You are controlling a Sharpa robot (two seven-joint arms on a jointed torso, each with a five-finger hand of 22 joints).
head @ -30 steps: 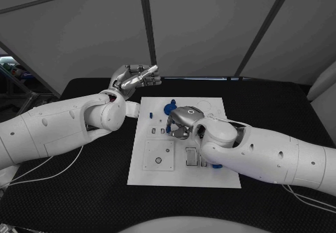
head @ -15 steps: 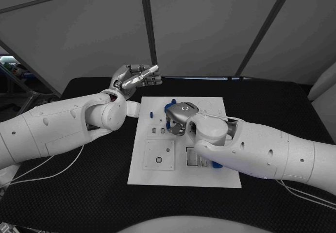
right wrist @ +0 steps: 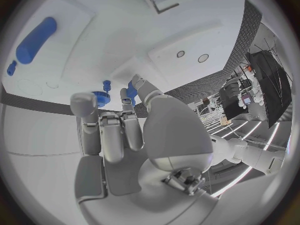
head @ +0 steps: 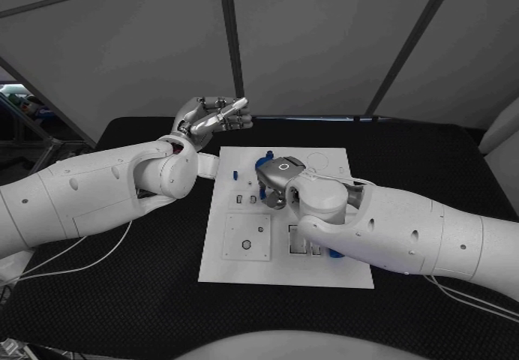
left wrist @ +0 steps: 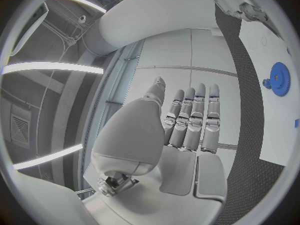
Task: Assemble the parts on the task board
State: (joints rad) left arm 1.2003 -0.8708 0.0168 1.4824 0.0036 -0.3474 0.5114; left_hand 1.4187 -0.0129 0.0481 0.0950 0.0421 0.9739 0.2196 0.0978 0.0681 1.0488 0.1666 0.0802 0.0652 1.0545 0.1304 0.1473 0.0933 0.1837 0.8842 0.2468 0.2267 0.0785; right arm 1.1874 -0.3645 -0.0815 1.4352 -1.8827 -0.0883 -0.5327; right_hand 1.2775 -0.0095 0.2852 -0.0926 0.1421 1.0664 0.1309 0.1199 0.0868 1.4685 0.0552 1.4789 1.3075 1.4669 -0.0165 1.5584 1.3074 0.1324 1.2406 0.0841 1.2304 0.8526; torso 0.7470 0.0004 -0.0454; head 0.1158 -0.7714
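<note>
The white task board [head: 247, 266] lies in the middle of the black table. My right hand [head: 279, 182] hovers over its far half, fingers curled down beside the blue gear [head: 263, 162]. In the right wrist view the gear [right wrist: 100, 96] and a small blue part [right wrist: 131, 91] sit right at the fingertips [right wrist: 83, 104]; I cannot tell whether the thumb and a finger pinch that part. A blue cylinder [right wrist: 35, 40] lies farther off on the board. My left hand [head: 211, 116] is raised beyond the board's far left corner, fingers straight and holding nothing [left wrist: 187, 127].
A small blue peg [head: 232, 177] stands near the board's left edge. Another blue part [head: 335, 256] peeks out under my right forearm. A square plate [head: 247, 237] with a hole sits on the near left of the board. Black table [head: 119, 300] surrounds it.
My right hand has crept a little farther up the board toward the blue gear. The left hand has not moved and stays empty.
</note>
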